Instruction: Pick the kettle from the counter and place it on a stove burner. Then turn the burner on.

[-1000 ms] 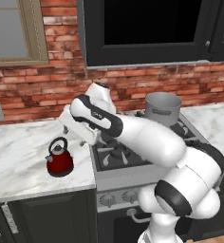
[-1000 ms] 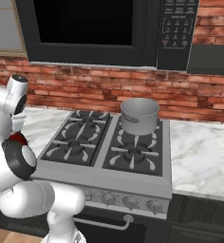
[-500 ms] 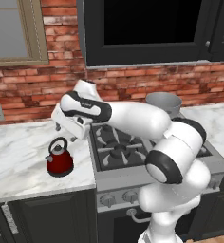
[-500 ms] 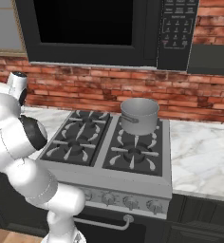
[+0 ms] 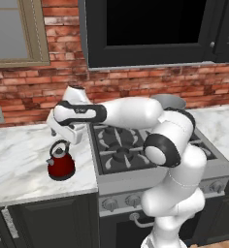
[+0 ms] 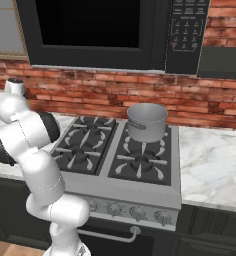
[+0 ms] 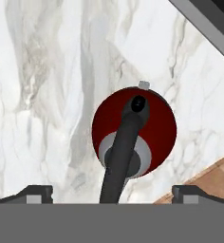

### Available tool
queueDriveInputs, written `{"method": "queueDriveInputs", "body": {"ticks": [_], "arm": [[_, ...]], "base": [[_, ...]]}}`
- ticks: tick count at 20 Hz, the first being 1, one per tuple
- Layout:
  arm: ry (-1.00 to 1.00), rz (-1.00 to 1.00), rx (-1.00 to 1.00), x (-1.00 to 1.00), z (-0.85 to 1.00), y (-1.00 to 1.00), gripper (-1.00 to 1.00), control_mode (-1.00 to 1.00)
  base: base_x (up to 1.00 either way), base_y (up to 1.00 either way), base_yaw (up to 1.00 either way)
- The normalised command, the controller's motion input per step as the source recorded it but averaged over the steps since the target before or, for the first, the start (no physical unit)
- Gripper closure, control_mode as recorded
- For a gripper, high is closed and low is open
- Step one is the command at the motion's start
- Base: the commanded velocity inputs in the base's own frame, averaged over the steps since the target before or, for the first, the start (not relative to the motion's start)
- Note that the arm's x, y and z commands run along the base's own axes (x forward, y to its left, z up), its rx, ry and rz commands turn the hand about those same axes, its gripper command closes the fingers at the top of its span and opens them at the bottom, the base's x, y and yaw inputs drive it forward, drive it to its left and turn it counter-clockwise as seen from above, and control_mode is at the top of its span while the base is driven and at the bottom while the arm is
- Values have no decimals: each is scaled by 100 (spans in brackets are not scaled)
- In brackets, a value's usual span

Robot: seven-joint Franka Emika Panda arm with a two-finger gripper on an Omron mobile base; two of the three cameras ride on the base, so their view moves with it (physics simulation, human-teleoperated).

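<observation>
Gripper point(image 7: 112, 192) wide open, empty, poised above kettle point(image 7: 134, 130) on counter point(image 7: 42, 95), fingers straddling handle line for grasp.

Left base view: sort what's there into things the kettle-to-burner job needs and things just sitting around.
Needed for the job:
- kettle, standing on the counter left of the stove
- stove burner, front left one free
- gripper, jaws open, above the kettle

Just sitting around:
- grey pot on a back burner
- microwave above the stove
- window
</observation>
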Motion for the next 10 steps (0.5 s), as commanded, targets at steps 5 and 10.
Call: {"method": "queueDriveInputs", "body": {"ticks": [5,10], "arm": [[3,-3,-9,29,-27,20,-100,-100],[4,0,-5,9,-22,8,-100,-100]], "base": [[0,0,0],[0,0,0]]}}
